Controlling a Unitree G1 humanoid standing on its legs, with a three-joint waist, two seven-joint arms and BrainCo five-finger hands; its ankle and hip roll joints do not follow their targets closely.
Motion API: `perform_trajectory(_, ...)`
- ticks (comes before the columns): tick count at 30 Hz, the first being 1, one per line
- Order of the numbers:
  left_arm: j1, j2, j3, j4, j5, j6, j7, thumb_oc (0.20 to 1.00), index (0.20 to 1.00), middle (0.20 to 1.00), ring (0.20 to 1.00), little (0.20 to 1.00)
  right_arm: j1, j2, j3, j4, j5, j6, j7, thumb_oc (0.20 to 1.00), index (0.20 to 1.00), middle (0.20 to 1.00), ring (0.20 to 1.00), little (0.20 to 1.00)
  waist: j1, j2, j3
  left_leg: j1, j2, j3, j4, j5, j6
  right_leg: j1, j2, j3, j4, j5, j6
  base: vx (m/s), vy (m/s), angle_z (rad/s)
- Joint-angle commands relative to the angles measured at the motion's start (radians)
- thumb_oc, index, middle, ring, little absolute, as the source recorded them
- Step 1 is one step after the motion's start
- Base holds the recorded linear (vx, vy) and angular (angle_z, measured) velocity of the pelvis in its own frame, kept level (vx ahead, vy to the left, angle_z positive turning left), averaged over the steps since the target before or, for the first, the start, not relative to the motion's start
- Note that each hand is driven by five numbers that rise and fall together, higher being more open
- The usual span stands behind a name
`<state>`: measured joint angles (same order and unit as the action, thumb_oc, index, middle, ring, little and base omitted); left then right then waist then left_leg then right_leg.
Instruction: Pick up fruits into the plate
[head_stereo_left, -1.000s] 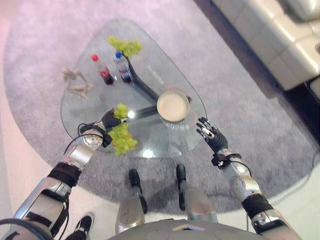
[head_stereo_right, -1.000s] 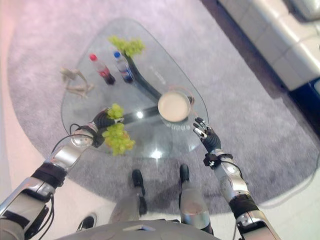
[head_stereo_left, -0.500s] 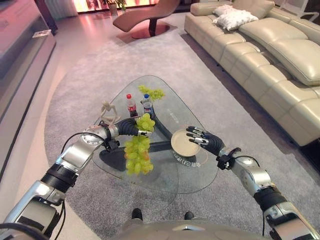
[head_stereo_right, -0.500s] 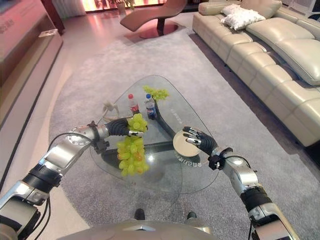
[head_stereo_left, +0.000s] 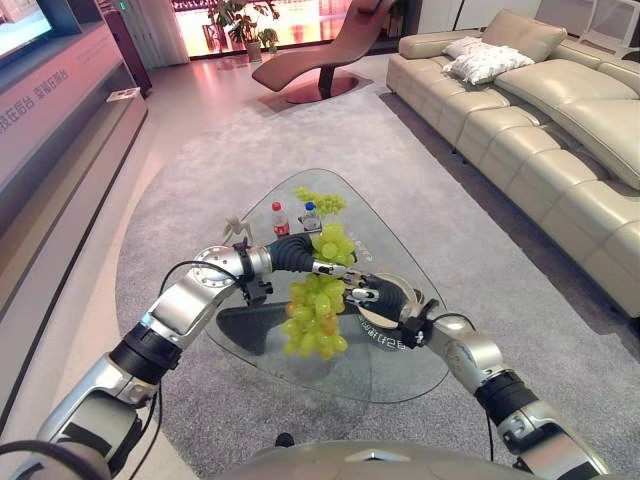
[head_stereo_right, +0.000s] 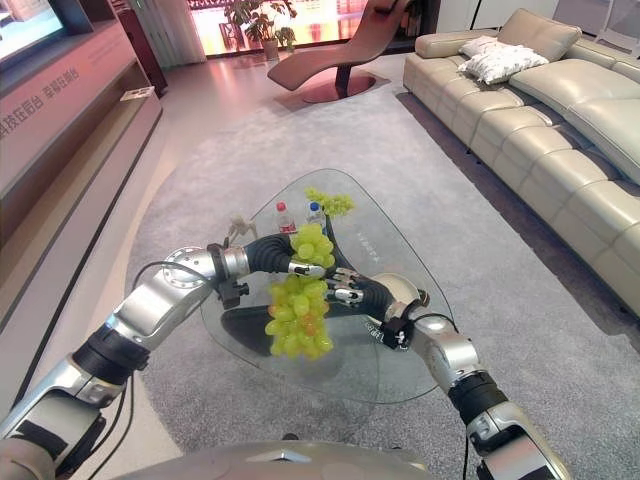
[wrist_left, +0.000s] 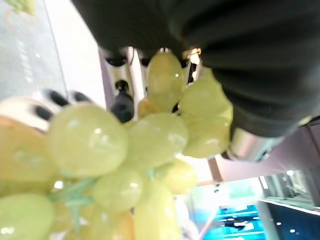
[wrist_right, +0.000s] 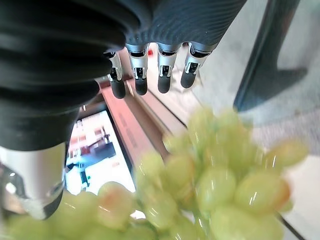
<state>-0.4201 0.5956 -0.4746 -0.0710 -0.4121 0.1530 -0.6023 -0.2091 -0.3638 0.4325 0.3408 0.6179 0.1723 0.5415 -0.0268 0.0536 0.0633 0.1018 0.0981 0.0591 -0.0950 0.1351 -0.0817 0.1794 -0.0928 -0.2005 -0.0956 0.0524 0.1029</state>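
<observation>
In the left eye view you have the left hand (head_stereo_left: 300, 256) raised above the middle of the glass tabletop (head_stereo_left: 400, 372), its fingers clamped on the top of a grape bunch (head_stereo_left: 315, 315) that hangs free below it, clear of the glass. Your right hand (head_stereo_left: 375, 295) sits just beside the bunch on its right, over the plate (head_stereo_left: 408, 300) near the tabletop's right edge; the plate is mostly covered by that hand. A second grape bunch (head_stereo_left: 320, 202) lies at the far corner of the tabletop, with two bottles (head_stereo_left: 295, 219) standing just in front of it and a small pale figure (head_stereo_left: 236, 227) near the left edge. A sofa (head_stereo_left: 530, 120) runs along the right side of the grey carpet (head_stereo_left: 180, 190).

In the right eye view you see the same layout: the hanging bunch (head_stereo_right: 298, 312) between the two hands, the right hand (head_stereo_right: 352, 291) close against its right side.

In the left wrist view the grapes (wrist_left: 125, 145) sit right against the dark cover, with the fingers (wrist_left: 122, 100) closed round the top of the cluster.

In the right wrist view your right hand's fingers (wrist_right: 150, 75) are straight and slightly apart, holding nothing; the grapes (wrist_right: 210, 180) hang just past the fingertips, and you cannot tell whether they touch.
</observation>
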Motion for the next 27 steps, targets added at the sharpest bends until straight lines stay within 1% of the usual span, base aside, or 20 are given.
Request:
perform_trajectory(1, -0.148, -0.018, -0.006, -0.011, -0.084, -0.022, 0.034, 0.2, 0.2, 0.2, 0.2, 0.2, -0.074, 0.056, 0.032, -0.074, 0.088, -0.019, 0.042, 1.0, 1.0, 1.0, 1.0, 1.0, 0.015, -0.035, -0.014, 0.073, -0.051, 0.042, 0.008, -0.136, 0.019, 0.015, -0.027, -0.022, 0.008, -0.007, 0.021, -0.01, 0.016, 0.05)
perform_trajectory(6, -0.144, -0.05, -0.003, -0.026, -0.09, -0.003, 0.048, 0.2, 0.2, 0.2, 0.2, 0.2, -0.055, 0.094, 0.059, -0.103, 0.103, -0.002, 0.051, 1.0, 1.0, 1.0, 1.0, 1.0, 0.012, -0.034, -0.01, 0.072, -0.051, 0.042, 0.008, -0.138, 0.021, 0.012, -0.03, -0.021, 0.008, -0.007, 0.021, 0.0, 0.0, 0.0)
perform_trajectory(12, -0.139, -0.068, -0.007, -0.03, -0.076, 0.009, 0.058, 0.2, 0.2, 0.2, 0.2, 0.2, -0.036, 0.115, 0.095, -0.139, 0.14, 0.015, 0.08, 1.0, 1.0, 1.0, 1.0, 1.0, 0.009, -0.036, -0.006, 0.072, -0.051, 0.046, 0.008, -0.138, 0.023, 0.009, -0.031, -0.018, 0.008, -0.006, 0.022, 0.0, 0.0, 0.0)
perform_trajectory(17, -0.125, -0.066, -0.002, -0.034, -0.065, 0.016, 0.061, 0.2, 0.2, 0.2, 0.2, 0.2, -0.021, 0.126, 0.108, -0.177, 0.232, 0.044, 0.121, 1.0, 1.0, 1.0, 1.0, 1.0, 0.008, -0.038, -0.001, 0.069, -0.051, 0.049, 0.008, -0.136, 0.025, 0.005, -0.03, -0.013, 0.008, -0.006, 0.022, 0.0, 0.0, 0.0)
perform_trajectory(27, -0.101, -0.063, 0.015, -0.031, -0.073, 0.014, 0.061, 0.2, 0.2, 0.2, 0.2, 0.2, 0.001, 0.147, 0.12, -0.223, 0.333, 0.033, 0.172, 1.0, 1.0, 1.0, 1.0, 1.0, 0.013, -0.041, 0.008, 0.067, -0.051, 0.047, 0.008, -0.135, 0.027, 0.004, -0.029, -0.012, 0.008, -0.007, 0.022, 0.0, 0.0, 0.0)
